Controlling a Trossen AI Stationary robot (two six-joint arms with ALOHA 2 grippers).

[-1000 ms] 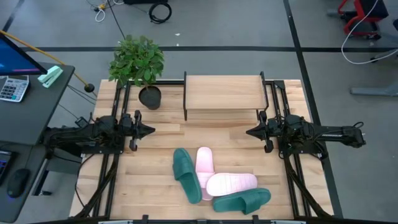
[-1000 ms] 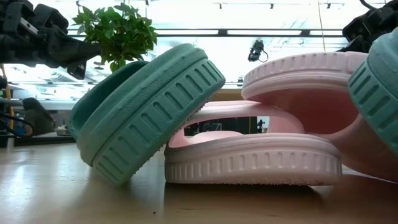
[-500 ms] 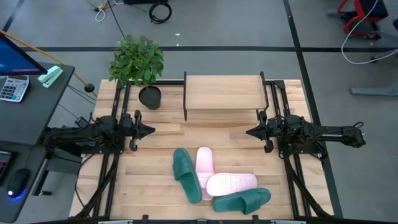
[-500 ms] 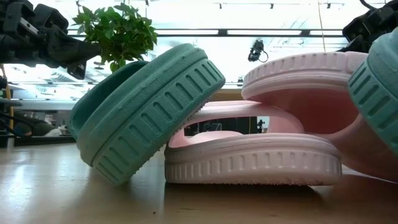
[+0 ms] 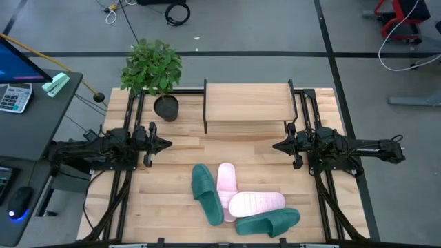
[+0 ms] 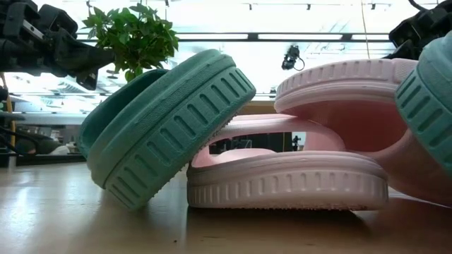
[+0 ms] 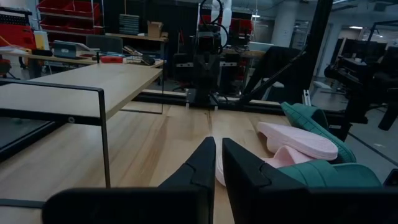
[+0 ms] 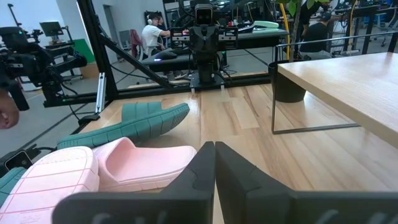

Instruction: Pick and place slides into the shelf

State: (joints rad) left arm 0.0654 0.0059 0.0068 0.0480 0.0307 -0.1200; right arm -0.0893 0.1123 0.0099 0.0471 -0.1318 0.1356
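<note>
Four slides lie in a heap near the table's near edge. A teal slide (image 5: 203, 193) stands tilted on its edge and leans on a pink slide (image 5: 226, 183). A second pink slide (image 5: 256, 203) lies across that pink one's near end, beside another teal slide (image 5: 269, 222). The shelf (image 5: 248, 102), with a light plank top and black side frames, stands at the far middle. My left gripper (image 5: 167, 145) is shut, level, at the left, pointing toward the middle. My right gripper (image 5: 275, 146) is shut, level, at the right, facing it. Both are clear of the slides.
A potted plant (image 5: 153, 69) stands at the far left corner, beside the shelf. Bare wooden tabletop (image 5: 220, 148) lies between the two grippers, and between the shelf and the slides. A desk with a calculator (image 5: 14, 96) stands off the table's left side.
</note>
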